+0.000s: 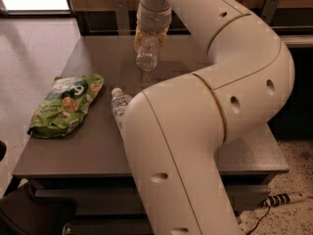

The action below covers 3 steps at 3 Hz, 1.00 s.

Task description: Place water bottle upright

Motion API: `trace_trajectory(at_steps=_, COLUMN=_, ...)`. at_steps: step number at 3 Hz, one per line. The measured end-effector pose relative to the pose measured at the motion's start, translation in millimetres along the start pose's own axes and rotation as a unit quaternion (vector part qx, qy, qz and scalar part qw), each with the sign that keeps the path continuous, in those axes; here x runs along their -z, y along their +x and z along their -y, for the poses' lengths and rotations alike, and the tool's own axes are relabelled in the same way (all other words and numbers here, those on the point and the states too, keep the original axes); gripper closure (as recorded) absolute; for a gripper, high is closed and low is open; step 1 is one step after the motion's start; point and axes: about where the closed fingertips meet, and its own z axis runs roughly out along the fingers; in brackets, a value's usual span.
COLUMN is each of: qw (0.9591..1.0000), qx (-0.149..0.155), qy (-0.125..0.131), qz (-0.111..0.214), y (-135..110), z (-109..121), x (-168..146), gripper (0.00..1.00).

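My gripper (149, 33) is at the far middle of the grey table (88, 146), pointing down. It is shut on the water bottle (146, 55), a small clear ribbed bottle. The bottle is held roughly level in the fingers, close to the tabletop. I cannot tell whether it touches the table. Its far part is hidden inside the gripper.
A larger bottle with a white cap and white label (119, 104) lies on its side at mid-table, partly hidden by my arm (210, 106). A green snack bag (66, 104) lies at the left. The arm covers the table's right half. A power strip (286, 198) lies on the floor.
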Motion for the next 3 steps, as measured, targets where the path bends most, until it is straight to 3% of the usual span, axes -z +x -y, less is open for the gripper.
trace_trajectory(at_steps=1, qw=0.9993, qx=0.003, qy=-0.001, qz=0.038, y=13, z=11, x=28, gripper=1.0)
trace_trajectory(at_steps=2, qw=0.9959, qx=0.02, qy=-0.016, qz=0.086, y=29, z=26, x=54, gripper=1.0)
trace_trajectory(at_steps=3, qw=0.9811, qx=0.099, qy=-0.048, qz=0.159, y=59, z=55, x=61, gripper=1.0)
